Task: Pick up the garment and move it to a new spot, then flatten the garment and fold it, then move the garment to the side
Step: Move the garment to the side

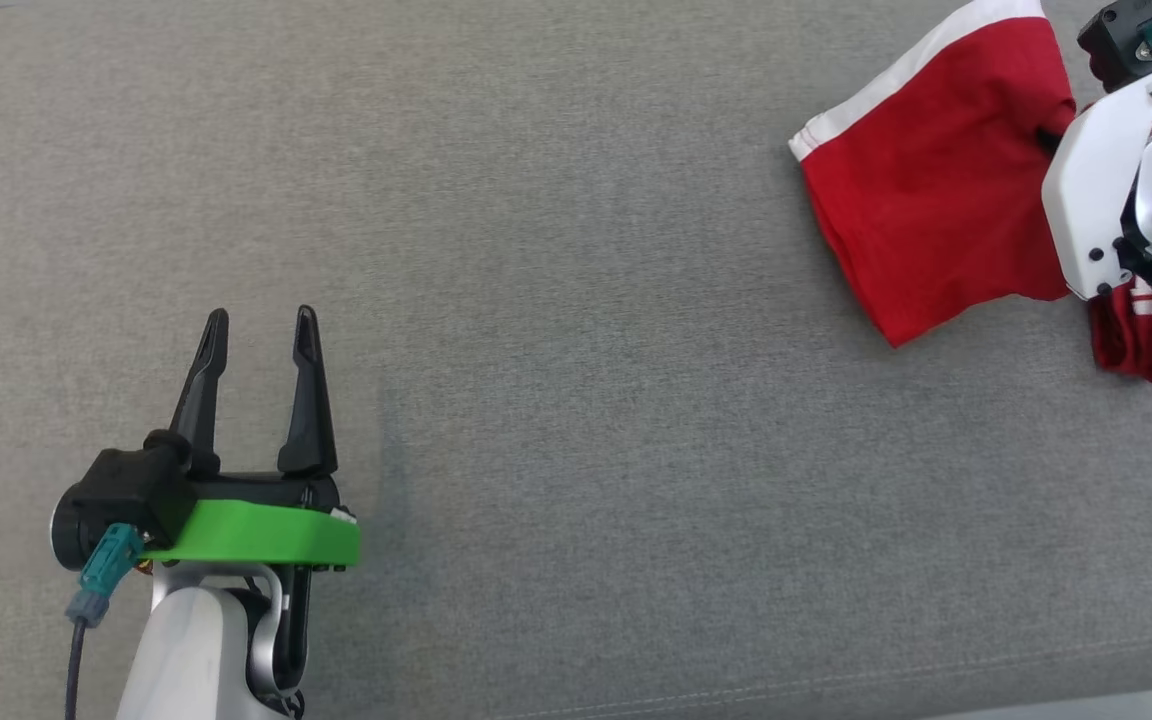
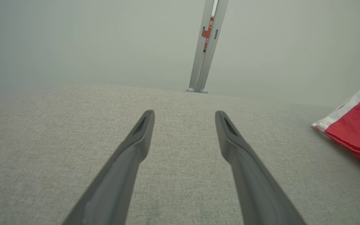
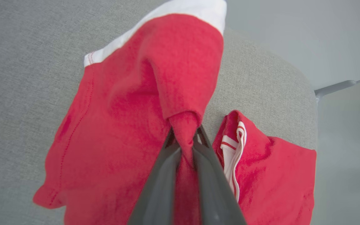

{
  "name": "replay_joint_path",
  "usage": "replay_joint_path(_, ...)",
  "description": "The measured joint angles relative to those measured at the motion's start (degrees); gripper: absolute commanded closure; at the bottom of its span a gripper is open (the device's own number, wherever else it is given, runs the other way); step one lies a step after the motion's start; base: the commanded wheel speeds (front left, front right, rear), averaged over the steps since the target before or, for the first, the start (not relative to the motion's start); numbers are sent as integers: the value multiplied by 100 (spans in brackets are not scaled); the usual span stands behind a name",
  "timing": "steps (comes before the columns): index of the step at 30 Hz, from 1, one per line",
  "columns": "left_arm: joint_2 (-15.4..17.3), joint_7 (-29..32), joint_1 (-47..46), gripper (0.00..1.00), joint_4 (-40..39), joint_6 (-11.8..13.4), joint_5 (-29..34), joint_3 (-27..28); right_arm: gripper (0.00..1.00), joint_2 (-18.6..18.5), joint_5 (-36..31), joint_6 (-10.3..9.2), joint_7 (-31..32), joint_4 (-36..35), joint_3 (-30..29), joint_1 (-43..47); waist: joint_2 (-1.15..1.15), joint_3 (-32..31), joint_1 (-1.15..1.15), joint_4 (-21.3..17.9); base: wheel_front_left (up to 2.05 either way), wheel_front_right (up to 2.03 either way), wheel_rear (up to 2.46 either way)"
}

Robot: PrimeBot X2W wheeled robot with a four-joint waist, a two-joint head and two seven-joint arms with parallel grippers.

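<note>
At the bunched middle of the garment (image 1: 921, 200), the right gripper (image 3: 185, 132) pinches a red fold; best lift slowly, straight up. The left gripper (image 1: 256, 345), well apart from it, stands spread and empty.

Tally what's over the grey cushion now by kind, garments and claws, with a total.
Garments: 2, the red garment, white-banded, and another red one, folded, beside it.
Claws: 2, right claw shut on the red garment, left claw open above the grey cushion.
Total: 4.
</note>
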Motion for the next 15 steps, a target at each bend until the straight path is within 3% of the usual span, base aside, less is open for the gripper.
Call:
replay_joint_path(8, 0, 0, -132, 0, 10, -111, 290, 56, 100, -243, -114, 0, -600, 503, -405, 126, 0, 142, 0, -656, 0, 0, 0)
replay_joint_path(15, 55, 0, -260, 0, -26, -157, 437, 52, 100, -272, -576, 0, -1228, 1199, -909, 140, 0, 455, 0, -800, 0, 0, 0)
